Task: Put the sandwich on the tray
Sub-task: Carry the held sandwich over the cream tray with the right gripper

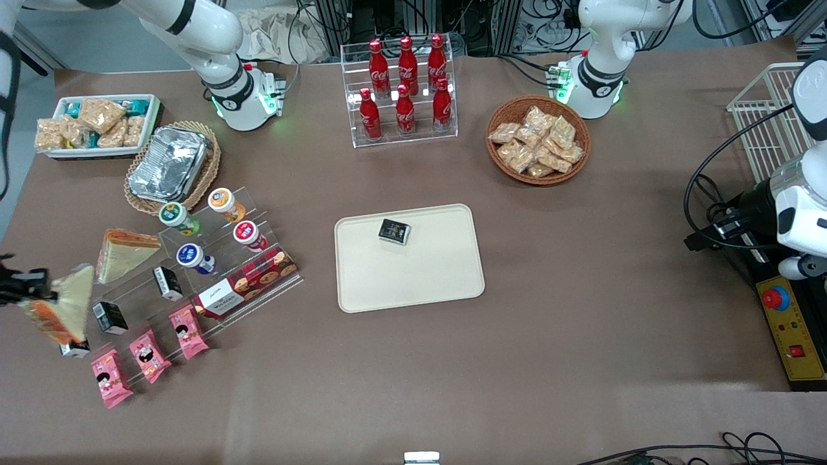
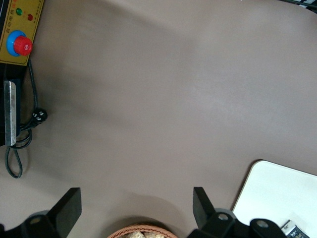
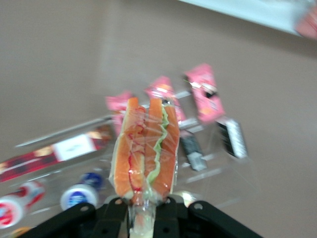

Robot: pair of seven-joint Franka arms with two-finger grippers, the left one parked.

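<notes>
Orange-and-green filling shows through the wrapped sandwich (image 1: 61, 309) clamped in the gripper (image 1: 45, 289).

Front view: gripper and sandwich hang above the working arm's end of the table, beside the clear display rack (image 1: 194, 278), well apart from the cream tray (image 1: 426, 284), which carries a small black packet (image 1: 395, 231). Right wrist view: the fingers (image 3: 115, 214) pinch the sandwich's (image 3: 144, 151) wrapped end, pink packets (image 3: 204, 92) below.

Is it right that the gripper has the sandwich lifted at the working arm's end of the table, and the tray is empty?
Not quite: the tray already holds a small black packet, as the front view shows. The gripper does hold the sandwich lifted there.
</notes>
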